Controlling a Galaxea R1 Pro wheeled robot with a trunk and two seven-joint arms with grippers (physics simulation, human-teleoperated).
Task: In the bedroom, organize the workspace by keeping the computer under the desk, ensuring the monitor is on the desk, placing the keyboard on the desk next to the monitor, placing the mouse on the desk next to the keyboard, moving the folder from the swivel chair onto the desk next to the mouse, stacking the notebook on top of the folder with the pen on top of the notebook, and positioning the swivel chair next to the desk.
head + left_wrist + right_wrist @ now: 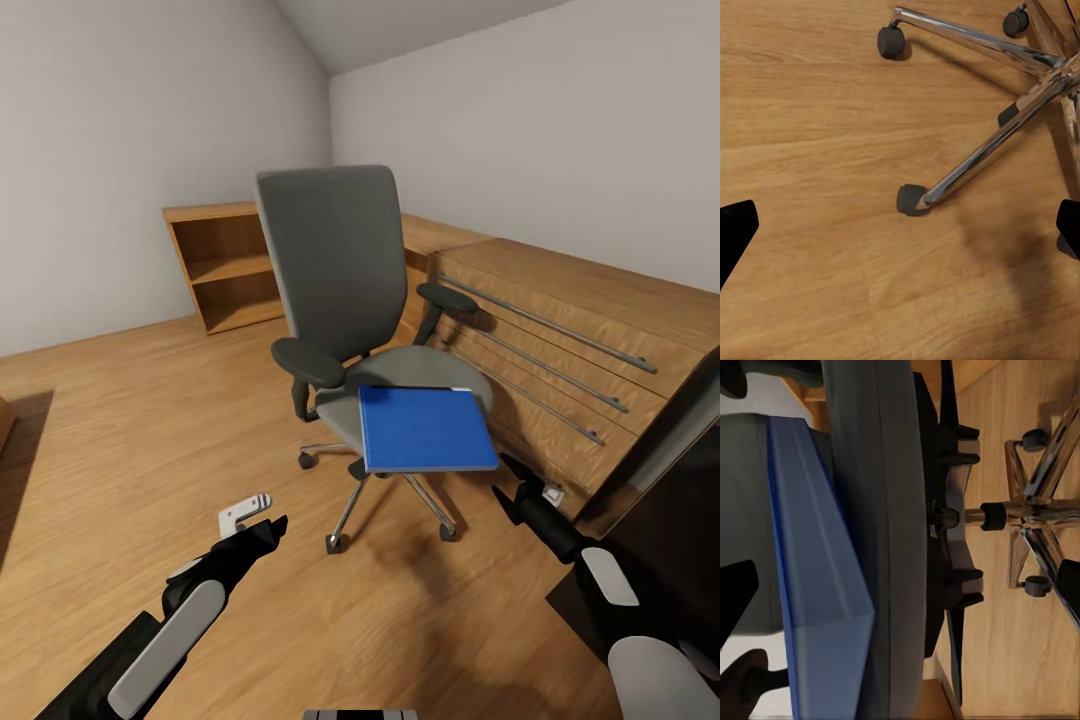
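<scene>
One folder [425, 428]: flat on swivel chair [340, 280] seat, front edge overhanging.
Left gripper [258, 522]: fingers spread wide, empty, above floor [120, 430].
Right gripper [512, 488]: spread wide, empty, near folder.

**Soft, even light in my room**

The light is bright and gentle, with no glare. My head view is sharp but bends at the edges, so the walls lean. The swivel chair [350, 330] drops a faint, blurry shadow on the floor [150, 420]. Its chrome legs [982, 161] shine. My wrist views look a little soft.
</scene>
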